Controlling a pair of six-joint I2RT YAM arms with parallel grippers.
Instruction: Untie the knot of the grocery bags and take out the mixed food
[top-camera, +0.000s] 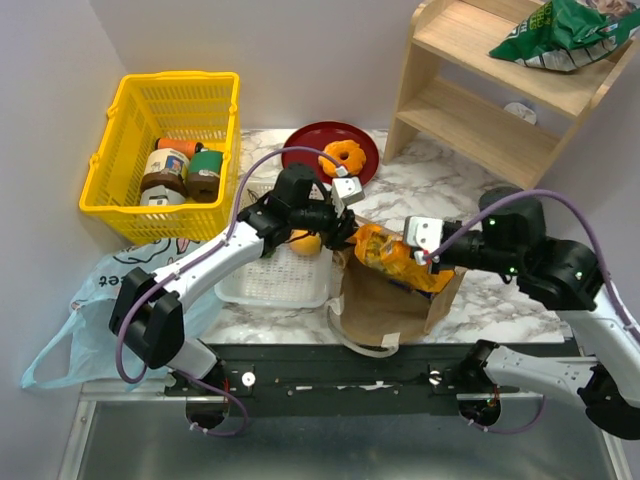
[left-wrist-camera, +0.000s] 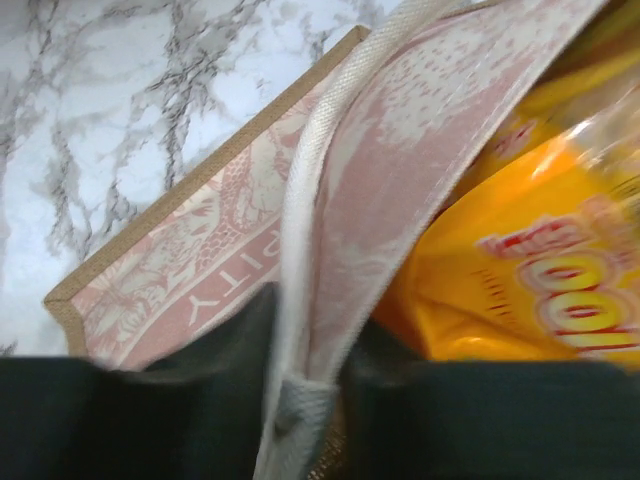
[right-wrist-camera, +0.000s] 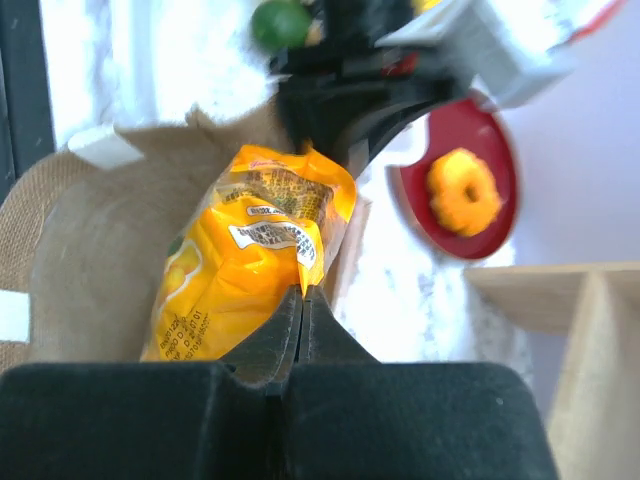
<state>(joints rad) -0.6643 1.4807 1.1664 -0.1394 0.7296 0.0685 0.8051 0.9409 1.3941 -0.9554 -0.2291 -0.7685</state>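
The brown paper bag (top-camera: 385, 305) stands open at the table's middle. A yellow-orange snack packet (top-camera: 395, 258) sticks out of its mouth, and my right gripper (top-camera: 428, 262) is shut on the packet's sealed edge (right-wrist-camera: 318, 262). My left gripper (top-camera: 348, 235) is at the bag's far rim. In the left wrist view the white rope handle (left-wrist-camera: 300, 200) and the bag wall (left-wrist-camera: 200, 270) run between its dark fingers (left-wrist-camera: 150, 420), which are opening. The light-blue plastic bag (top-camera: 100, 300) lies limp at the left. An orange (top-camera: 305, 243) sits in the white tray (top-camera: 270, 285); a doughnut (top-camera: 347, 156) lies on the red plate (top-camera: 305, 150).
A yellow basket (top-camera: 130, 130) with jars (top-camera: 180, 170) stands at the back left. At the back right a wooden shelf (top-camera: 470, 110) carries a green crisp bag (top-camera: 565, 35). A green lime (right-wrist-camera: 280, 22) shows beyond the left gripper in the right wrist view.
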